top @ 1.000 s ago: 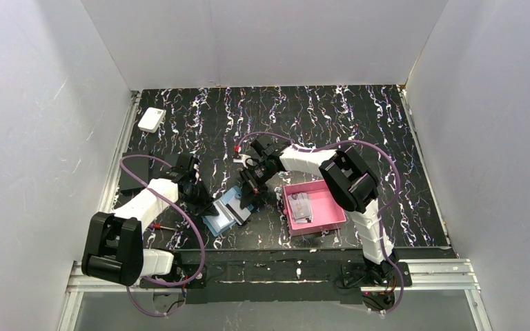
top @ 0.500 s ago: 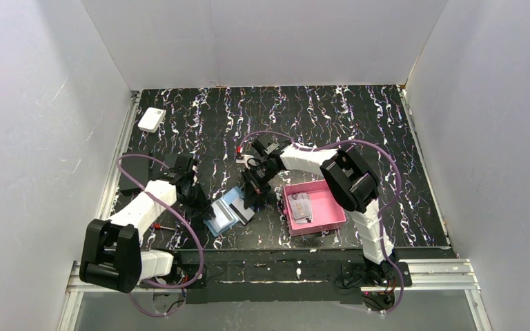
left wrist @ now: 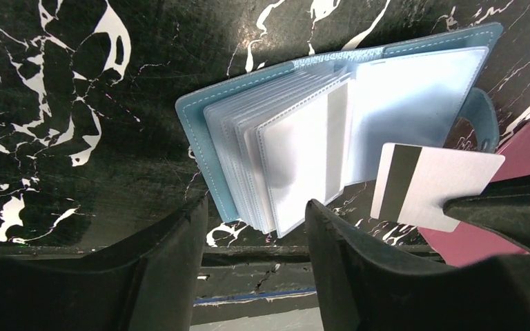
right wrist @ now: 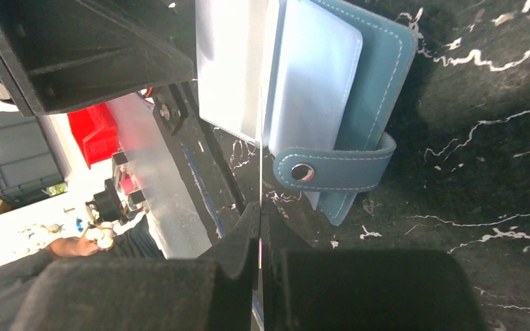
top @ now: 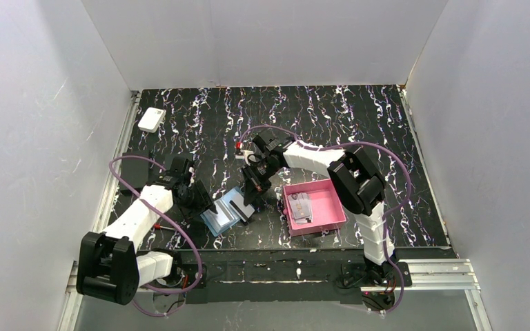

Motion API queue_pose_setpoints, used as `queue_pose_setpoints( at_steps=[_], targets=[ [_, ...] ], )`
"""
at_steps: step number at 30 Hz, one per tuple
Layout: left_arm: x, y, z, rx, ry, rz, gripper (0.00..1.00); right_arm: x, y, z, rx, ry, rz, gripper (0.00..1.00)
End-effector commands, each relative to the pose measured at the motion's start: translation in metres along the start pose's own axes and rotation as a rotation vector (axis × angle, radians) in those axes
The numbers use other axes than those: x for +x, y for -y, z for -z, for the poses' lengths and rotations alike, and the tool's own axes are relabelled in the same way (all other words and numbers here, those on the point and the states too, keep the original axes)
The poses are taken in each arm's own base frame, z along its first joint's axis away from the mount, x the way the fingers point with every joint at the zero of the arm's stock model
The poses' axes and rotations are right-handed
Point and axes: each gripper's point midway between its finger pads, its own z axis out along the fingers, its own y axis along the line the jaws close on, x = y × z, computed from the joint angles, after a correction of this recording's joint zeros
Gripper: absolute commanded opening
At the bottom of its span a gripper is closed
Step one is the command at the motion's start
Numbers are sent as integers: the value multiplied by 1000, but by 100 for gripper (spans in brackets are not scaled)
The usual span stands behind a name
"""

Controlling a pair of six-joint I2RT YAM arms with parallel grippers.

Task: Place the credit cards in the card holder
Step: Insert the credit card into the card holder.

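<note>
1. The left tool point(left wrist: 257, 215) hangs open-jawed at the card holder's point(left wrist: 414, 89) near edge, gripping nothing; its clear pages point(left wrist: 297, 158) could flop shut.
2. The right tool point(right wrist: 262, 219) pinches a striped credit card point(left wrist: 435, 189) beside the card holder's snap tab point(right wrist: 331, 169); a skewed push could slide the unheld card holder across the counter point(left wrist: 76, 138).
3. The target pocket is hard to tell; cards point(top: 302, 207) in the pink tray point(top: 328, 207) beyond the card holder are too small to count.
</note>
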Motion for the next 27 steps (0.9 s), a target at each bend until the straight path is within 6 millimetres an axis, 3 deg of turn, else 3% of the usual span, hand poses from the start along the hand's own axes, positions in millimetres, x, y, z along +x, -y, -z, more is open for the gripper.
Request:
queue_pose_setpoints(
  at_steps=[1,12,27],
  targets=[
    [3,-5,0,11,14,11,54,-5,-21,9,-76,-6,43,1],
    [19,-38,-25,-116,-26,81,38,-1,-21,1,-145,-37,44,1],
    [17,-57,-26,-222,-2,96,22,14,-7,-5,-153,-85,31,1]
  ],
)
